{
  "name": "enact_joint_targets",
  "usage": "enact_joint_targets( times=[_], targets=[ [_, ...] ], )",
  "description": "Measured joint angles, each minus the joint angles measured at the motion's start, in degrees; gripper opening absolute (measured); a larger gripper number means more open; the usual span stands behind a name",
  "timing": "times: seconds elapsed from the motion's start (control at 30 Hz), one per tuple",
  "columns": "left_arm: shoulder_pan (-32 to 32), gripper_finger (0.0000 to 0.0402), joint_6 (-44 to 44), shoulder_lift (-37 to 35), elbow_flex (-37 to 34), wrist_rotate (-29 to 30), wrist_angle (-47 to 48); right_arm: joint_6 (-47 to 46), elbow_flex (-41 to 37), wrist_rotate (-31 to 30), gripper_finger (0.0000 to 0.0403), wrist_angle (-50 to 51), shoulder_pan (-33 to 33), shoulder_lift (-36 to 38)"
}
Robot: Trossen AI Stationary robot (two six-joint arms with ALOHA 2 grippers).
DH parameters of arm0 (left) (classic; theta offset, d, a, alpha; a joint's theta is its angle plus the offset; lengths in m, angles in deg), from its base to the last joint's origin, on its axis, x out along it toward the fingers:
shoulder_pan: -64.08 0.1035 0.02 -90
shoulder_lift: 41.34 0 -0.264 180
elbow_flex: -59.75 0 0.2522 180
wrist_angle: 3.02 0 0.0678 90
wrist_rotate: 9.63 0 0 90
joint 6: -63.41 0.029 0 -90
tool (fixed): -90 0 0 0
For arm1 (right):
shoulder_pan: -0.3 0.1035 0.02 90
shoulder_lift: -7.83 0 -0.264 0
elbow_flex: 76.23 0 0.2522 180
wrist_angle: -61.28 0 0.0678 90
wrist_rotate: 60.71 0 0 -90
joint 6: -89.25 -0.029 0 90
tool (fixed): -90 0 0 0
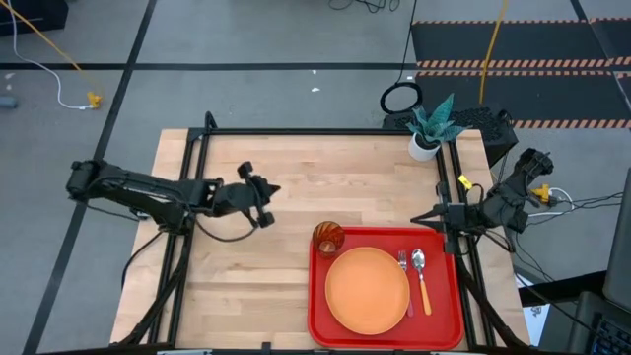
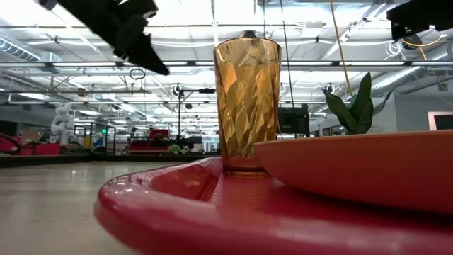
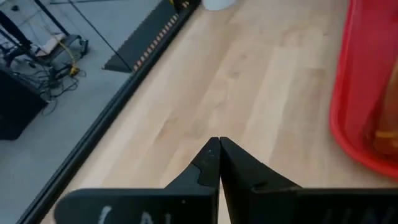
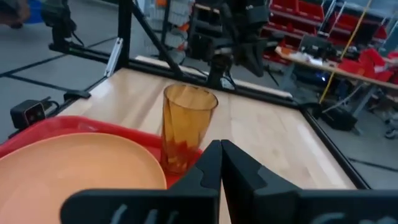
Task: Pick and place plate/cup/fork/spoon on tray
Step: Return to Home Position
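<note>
The red tray (image 1: 320, 306) lies at the table's near right. On it rest the orange plate (image 1: 367, 288), the amber cup (image 1: 328, 238) upright at the tray's far left corner, the fork (image 1: 404, 276) and the spoon (image 1: 422, 279) side by side to the plate's right. The cup also shows in the low view (image 2: 247, 103) and the right wrist view (image 4: 185, 127). My left gripper (image 1: 273, 205) is shut and empty above the table's middle left. My right gripper (image 1: 416, 220) is shut and empty by the tray's far right corner.
A white pot with a green plant (image 1: 430, 130) stands at the table's far right corner. Bare wood (image 1: 237, 286) lies to the left of the tray and beyond it.
</note>
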Motion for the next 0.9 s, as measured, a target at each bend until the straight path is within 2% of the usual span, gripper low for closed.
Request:
enact_joint_targets(
  times=[0.2,0.43,0.57,0.77,0.9],
  targets=[
    [0.7,0.0004,3.6,-7.8,-7.7,-0.6,-7.8,5.0,-5.8,5.6,0.0000,-12.0,-3.4,0.1],
    [2.0,0.0012,4.4,-13.2,-15.4,-6.6,-16.5,7.3,-10.9,13.9,0.0000,-21.0,-10.7,0.0],
    [2.1,0.0004,4.4,-13.9,-17.3,-7.6,-19.7,7.0,-14.3,21.1,0.0000,-26.3,-15.3,0.0],
    [2.1,0.0014,5.5,-13.8,-17.6,-7.6,-21.0,6.1,-18.5,29.1,0.0000,-32.9,-21.6,-0.8],
    [2.1,0.0004,5.8,-13.8,-17.6,-7.6,-21.1,4.0,-20.0,33.2,0.0000,-34.7,-25.7,-1.9]
  ],
)
